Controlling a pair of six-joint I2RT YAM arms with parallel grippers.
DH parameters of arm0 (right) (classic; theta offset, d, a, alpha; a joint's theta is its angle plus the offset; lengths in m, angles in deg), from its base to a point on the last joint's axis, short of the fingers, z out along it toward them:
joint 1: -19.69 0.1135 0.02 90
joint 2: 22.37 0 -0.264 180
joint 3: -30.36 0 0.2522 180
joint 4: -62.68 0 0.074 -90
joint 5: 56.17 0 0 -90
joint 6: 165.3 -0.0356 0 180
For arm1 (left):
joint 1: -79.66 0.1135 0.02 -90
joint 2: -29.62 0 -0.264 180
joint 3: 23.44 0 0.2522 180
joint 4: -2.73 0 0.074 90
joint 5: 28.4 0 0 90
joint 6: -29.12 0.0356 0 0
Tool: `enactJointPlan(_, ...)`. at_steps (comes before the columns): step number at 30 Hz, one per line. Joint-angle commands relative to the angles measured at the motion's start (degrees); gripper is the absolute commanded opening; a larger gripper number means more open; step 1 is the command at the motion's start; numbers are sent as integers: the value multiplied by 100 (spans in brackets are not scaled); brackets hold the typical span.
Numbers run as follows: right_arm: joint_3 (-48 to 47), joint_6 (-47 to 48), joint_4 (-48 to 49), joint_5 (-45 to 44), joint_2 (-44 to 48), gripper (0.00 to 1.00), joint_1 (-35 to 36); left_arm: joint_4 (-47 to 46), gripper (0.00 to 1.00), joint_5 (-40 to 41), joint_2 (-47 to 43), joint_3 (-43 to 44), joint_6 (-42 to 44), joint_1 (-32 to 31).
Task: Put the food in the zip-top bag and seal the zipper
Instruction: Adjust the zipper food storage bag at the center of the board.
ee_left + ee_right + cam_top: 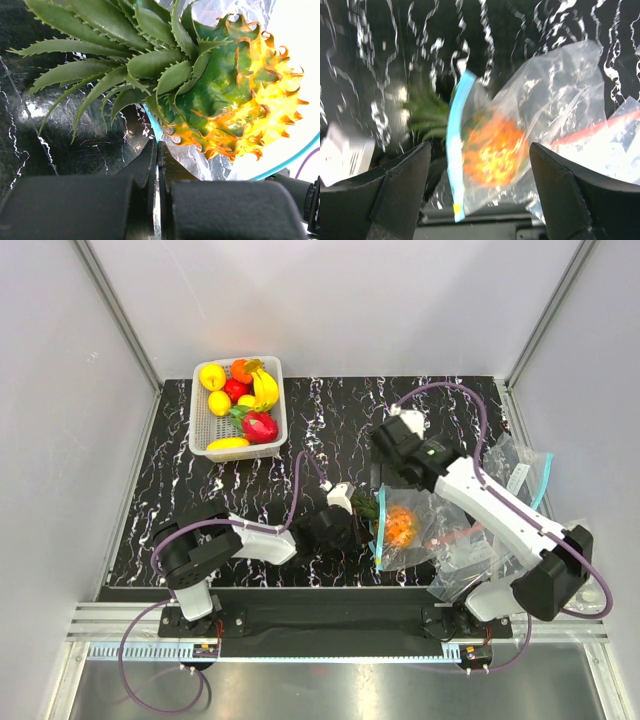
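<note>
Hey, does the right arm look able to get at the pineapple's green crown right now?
Probably yes. The right gripper hangs open above it, and the crown sticks out of the zip-top bag, uncovered. The left gripper, shut on the zipper just beside it, crowds that side.

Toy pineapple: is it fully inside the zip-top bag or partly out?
Partly out. The toy pineapple has its orange body inside the zip-top bag, green crown sticking out past the teal zipper.

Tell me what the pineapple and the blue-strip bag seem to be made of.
The pineapple is probably moulded plastic, fairly glossy: light glints on its spiky skin. The zip-top bag is thin clear plastic film, shiny; it crinkles and the pineapple shows through it.
</note>
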Motion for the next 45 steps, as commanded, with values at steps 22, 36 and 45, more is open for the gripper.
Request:
enactJointPlan(22,-363,-431,-907,-880,-1307,67,893,-81,0,256,-420,173,260,-25)
enactJointPlan(36,-530,-501,-1154,-977,-1149,6,1034,190,0,343,-561,269,365,-25)
enactJointPlan(45,-794,-265,-733,-819,-570,0,1017,2095,0,1055,-1570,1051,1243,-25)
